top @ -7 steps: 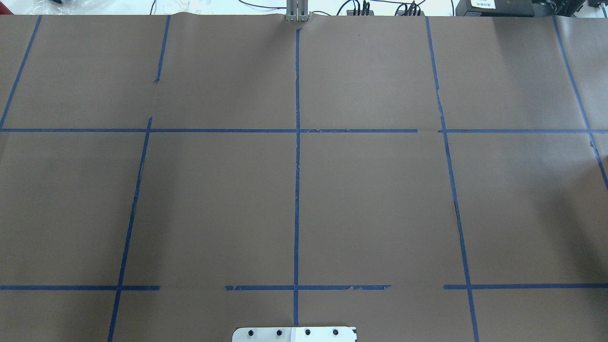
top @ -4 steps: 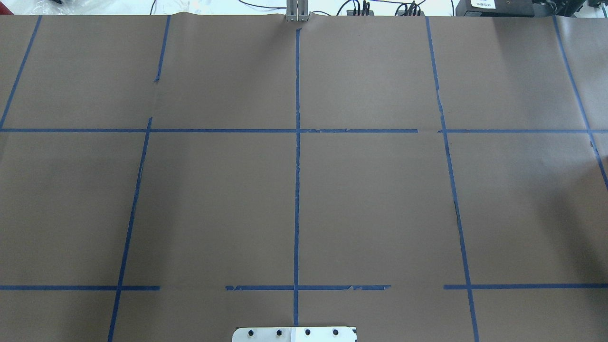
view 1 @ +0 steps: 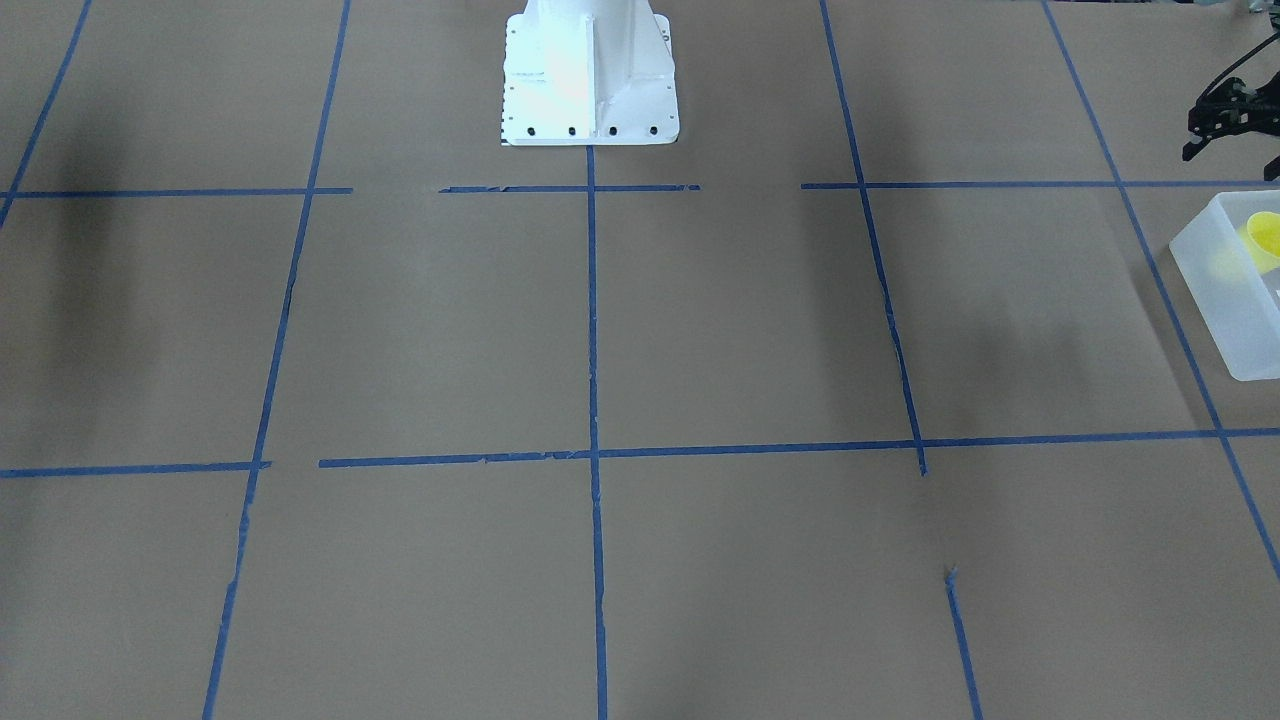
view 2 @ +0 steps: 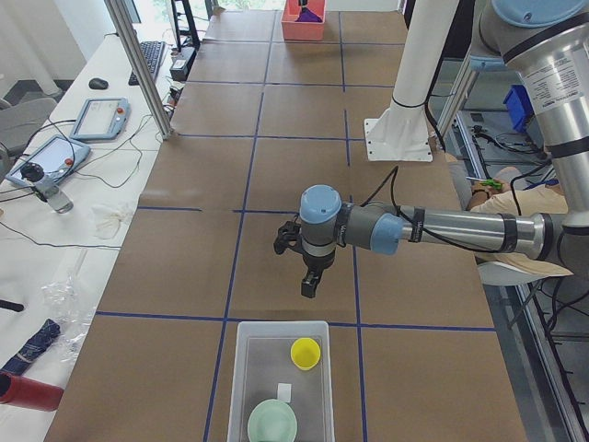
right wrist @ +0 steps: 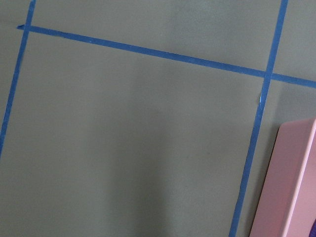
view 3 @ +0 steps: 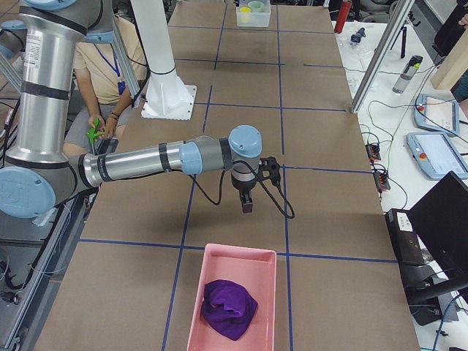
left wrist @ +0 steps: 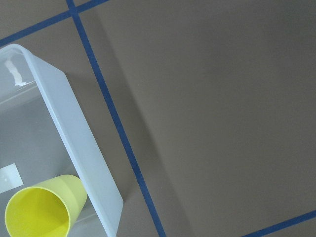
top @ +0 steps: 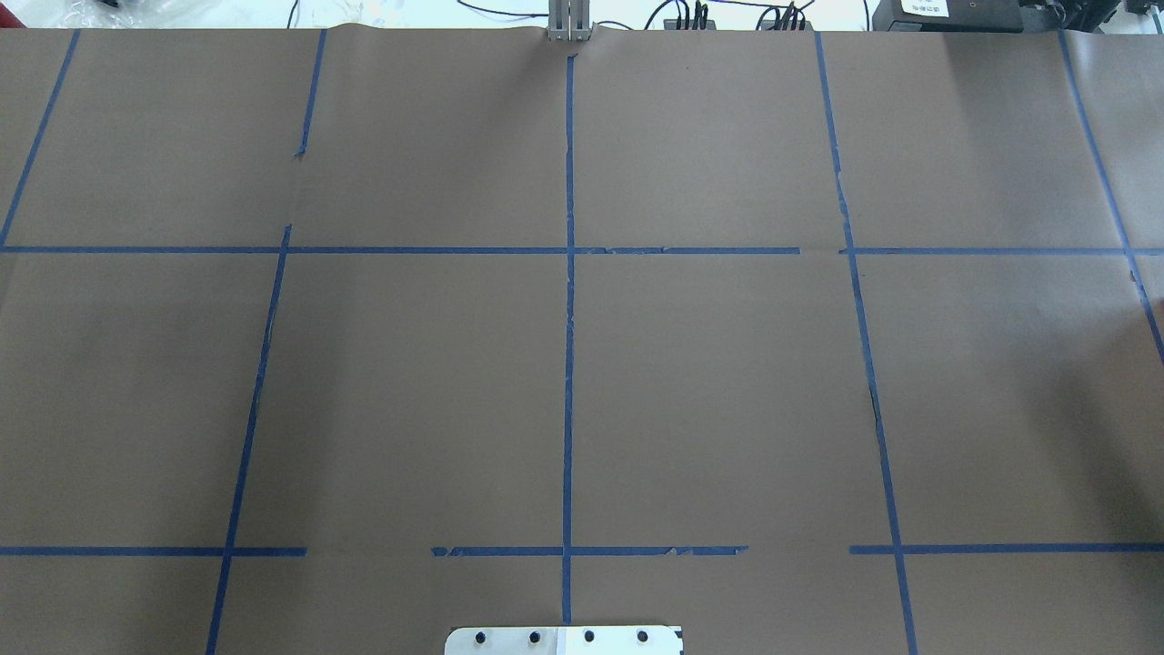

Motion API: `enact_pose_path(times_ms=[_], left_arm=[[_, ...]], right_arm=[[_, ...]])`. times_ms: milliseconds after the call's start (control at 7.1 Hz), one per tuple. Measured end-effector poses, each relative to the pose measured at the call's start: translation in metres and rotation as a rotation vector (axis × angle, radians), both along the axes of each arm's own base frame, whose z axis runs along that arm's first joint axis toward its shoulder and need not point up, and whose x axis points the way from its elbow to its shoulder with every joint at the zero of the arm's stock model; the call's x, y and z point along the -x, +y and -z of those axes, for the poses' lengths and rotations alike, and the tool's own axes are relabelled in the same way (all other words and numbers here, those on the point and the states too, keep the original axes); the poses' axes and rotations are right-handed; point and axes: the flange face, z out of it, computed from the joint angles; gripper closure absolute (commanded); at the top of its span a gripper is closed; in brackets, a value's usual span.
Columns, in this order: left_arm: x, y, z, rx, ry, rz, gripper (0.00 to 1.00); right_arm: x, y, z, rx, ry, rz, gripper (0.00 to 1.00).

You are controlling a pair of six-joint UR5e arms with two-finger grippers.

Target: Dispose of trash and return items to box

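Yellow cup [view 2: 306, 353] sits inside the box [view 2: 281, 324], at 12 o'clock of the green bowl [view 2: 272, 422]. Left tool [view 2: 311, 285] hangs off the box's 12 o'clock wall. Its spread, and that of the right tool [view 3: 248, 205], is wide. Risk: a low sweep could clip that wall. Overhead tabletop [top: 409, 391] is unchanged from earlier.

No visible change on the blue-taped brown table [top: 409, 391] overhead.

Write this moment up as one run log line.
cup, bowl: in box | left gripper: above table beside box | right gripper: above table near pink bin | grip state: both open
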Motion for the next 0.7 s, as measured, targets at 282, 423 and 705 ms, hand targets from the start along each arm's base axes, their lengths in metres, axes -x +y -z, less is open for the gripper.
enact_pose_path(times_ms=[282,423,705], left_arm=[[0.005,-0.007,0.007,0.015,0.024,0.047,0.0],[0.021,-0.015,0.009,0.014,0.044,0.097,0.0],[0.058,-0.032,0.001,0.006,0.058,0.2,0.0]], right_arm=[[0.0,0.0,0.0,0.0,0.0,0.001,0.0],[0.0,-0.001,-0.001,0.001,0.0,0.001,0.0],[0.0,-0.002,-0.002,0.002,0.001,0.0,0.0]])
